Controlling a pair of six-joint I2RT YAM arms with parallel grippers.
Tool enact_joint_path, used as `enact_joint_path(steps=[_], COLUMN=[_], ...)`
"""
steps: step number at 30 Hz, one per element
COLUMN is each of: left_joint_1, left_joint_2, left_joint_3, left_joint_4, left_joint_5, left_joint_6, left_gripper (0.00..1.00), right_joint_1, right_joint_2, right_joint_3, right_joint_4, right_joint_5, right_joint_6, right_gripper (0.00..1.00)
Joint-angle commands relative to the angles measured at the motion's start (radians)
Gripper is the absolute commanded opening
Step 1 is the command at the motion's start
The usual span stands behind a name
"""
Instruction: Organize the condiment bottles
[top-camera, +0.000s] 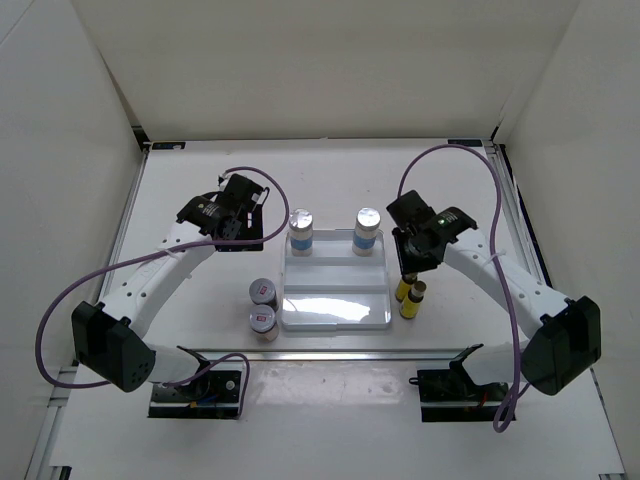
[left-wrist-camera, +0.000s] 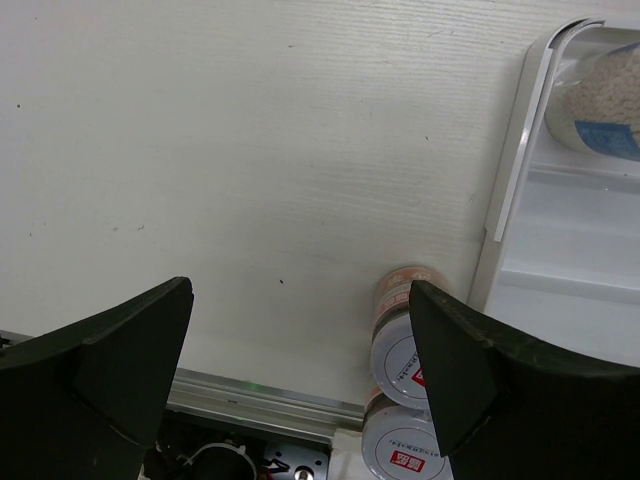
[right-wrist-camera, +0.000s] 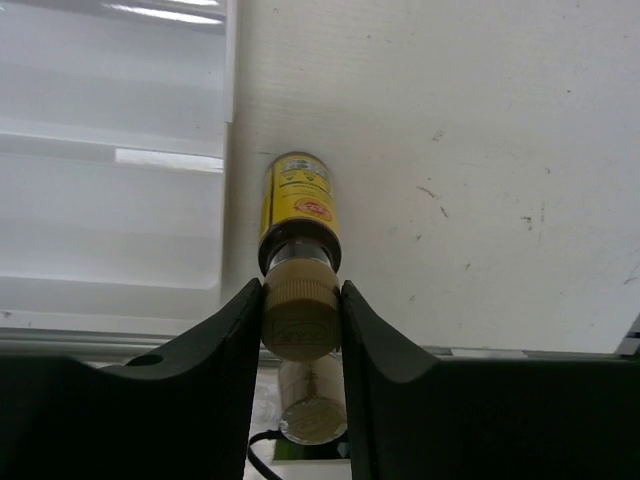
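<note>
Two white bottles with silver caps (top-camera: 301, 232) (top-camera: 367, 230) stand on the back step of the white tray (top-camera: 335, 312). Two squat silver-lidded jars (top-camera: 263, 292) (top-camera: 264, 321) stand left of the tray; they also show in the left wrist view (left-wrist-camera: 398, 352) (left-wrist-camera: 405, 452). Two slim yellow bottles (top-camera: 404, 290) (top-camera: 413, 301) stand right of the tray. My right gripper (top-camera: 408, 265) (right-wrist-camera: 300, 300) is shut on the tan cap of one yellow bottle (right-wrist-camera: 298, 205); the other's cap (right-wrist-camera: 313, 408) shows behind it. My left gripper (top-camera: 240, 228) (left-wrist-camera: 300, 300) is open and empty, beyond the jars.
The tray's stepped edge (left-wrist-camera: 510, 160) with one white bottle (left-wrist-camera: 600, 100) lies right of my left gripper. A metal rail (top-camera: 330, 355) runs along the near edge of the table, and white walls enclose the other sides.
</note>
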Motion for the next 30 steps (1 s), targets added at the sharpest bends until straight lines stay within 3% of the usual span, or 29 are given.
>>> enact_joint_path(steps=[1, 8, 12, 18, 30], left_joint_1=[-0.003, -0.003, -0.003, -0.003, -0.003], left_joint_2=[-0.021, -0.021, -0.021, -0.012, -0.001], left_joint_3=[0.023, 0.023, 0.023, 0.023, 0.023], left_joint_4=[0.017, 0.017, 0.017, 0.017, 0.017], left_joint_5=[-0.032, -0.032, -0.041, -0.053, -0.064], left_joint_6=[0.002, 0.002, 0.002, 0.002, 0.002], left_gripper=[1.00, 1.00, 1.00, 1.00, 1.00], right_joint_1=[-0.004, -0.004, -0.004, 0.005, 0.063], right_joint_2=[0.001, -0.027, -0.067, -0.081, 0.028], right_joint_3=[0.004, 0.155, 0.226, 0.297, 0.286], right_joint_4=[0.028, -0.067, -0.076, -0.052, 0.109], right_joint_5=[0.012, 0.069, 0.082, -0.060, -0.082], right_joint_6=[0.024, 0.043, 0.043, -0.001, -0.058], right_gripper=[0.33, 0.00, 0.00, 0.00, 0.00])
